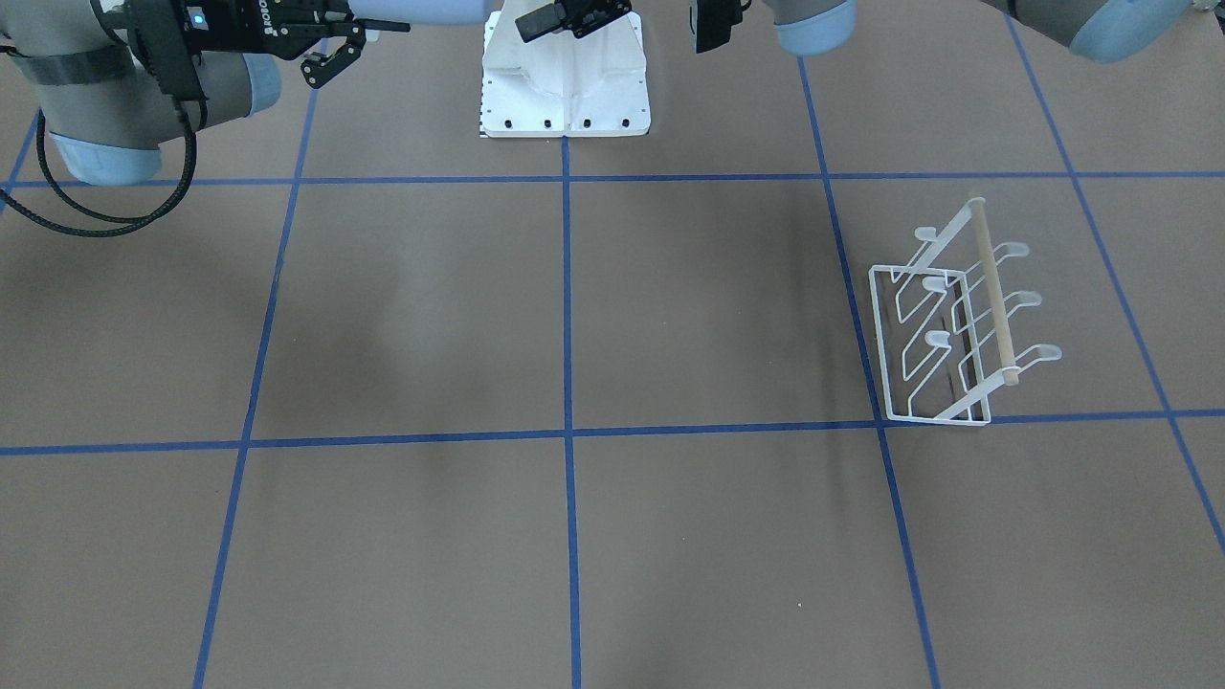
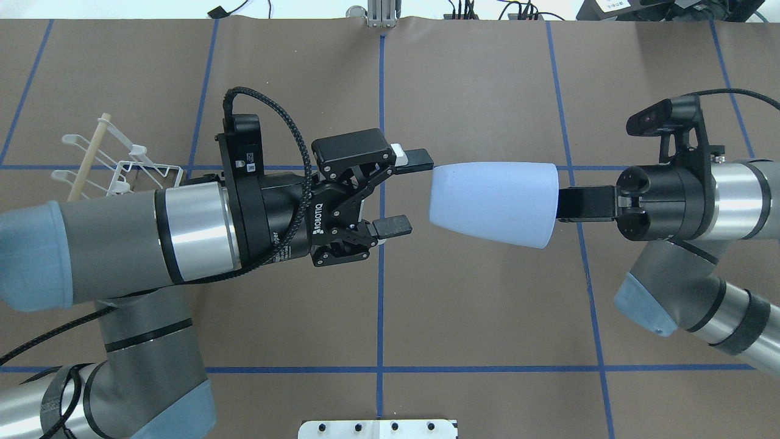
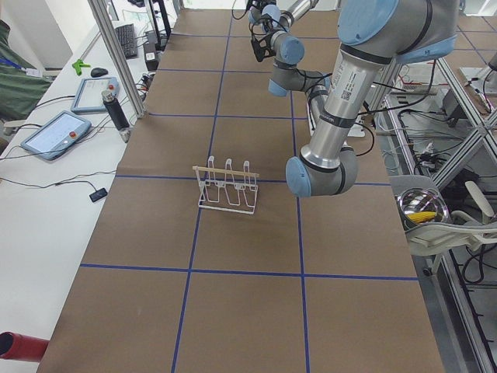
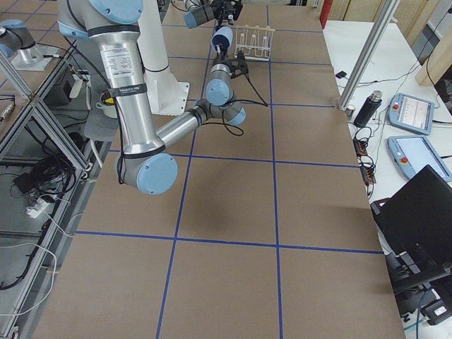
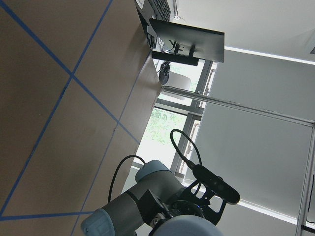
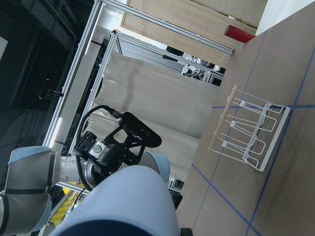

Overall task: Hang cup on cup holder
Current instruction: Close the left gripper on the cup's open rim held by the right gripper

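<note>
Over the desk (image 2: 487, 317), the overhead view has the right pincer (image 2: 579, 203) clamped on the cup (image 2: 493, 201) at its rim, left pincer (image 2: 407, 193) splayed near its base; front-on, the cup holder (image 1: 992, 297) stands unobscured.

Smooth, matt pale-blue plastic cup (image 2: 493, 201); white-coated metal wire cup holder (image 1: 936, 338) with bare light wooden rod (image 1: 992, 290); matt brown tabletop (image 1: 412, 306).

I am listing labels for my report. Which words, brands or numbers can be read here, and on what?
"ROBOTIQ": on the left claw, overhead view.
"ROBO", the rest not visible: on the right claw, front view.
White sticker on the left wrist: too small to read.
</note>
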`<state>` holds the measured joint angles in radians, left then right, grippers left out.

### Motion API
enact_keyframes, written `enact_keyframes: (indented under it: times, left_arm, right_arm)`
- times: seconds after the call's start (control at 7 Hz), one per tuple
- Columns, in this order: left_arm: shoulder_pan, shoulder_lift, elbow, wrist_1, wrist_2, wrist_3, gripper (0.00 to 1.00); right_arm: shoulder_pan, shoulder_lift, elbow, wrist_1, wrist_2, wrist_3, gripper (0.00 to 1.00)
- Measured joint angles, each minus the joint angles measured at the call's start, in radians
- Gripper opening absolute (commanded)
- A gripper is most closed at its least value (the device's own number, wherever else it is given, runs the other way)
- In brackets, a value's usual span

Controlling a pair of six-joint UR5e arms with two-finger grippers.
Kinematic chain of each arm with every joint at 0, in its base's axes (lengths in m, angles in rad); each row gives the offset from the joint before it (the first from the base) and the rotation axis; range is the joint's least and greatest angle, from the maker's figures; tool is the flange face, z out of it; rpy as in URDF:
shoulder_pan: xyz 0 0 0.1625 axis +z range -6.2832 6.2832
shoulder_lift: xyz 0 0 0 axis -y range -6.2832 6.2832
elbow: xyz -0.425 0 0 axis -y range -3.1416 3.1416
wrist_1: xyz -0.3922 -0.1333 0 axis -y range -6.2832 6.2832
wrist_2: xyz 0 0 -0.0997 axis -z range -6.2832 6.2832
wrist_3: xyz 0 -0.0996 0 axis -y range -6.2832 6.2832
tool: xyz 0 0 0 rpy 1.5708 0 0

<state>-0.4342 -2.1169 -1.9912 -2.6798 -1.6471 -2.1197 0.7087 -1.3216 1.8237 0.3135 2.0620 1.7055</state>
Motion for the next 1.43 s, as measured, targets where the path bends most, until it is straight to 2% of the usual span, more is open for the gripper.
enact_keyframes:
  times: [1.43]
  left_arm:
    - [0.039,-0.038,0.003,-0.001,0.018,-0.019,0.95]
  right_arm:
    - [-0.035,0.002,0.003,0.0,-0.037,-0.004,0.0]
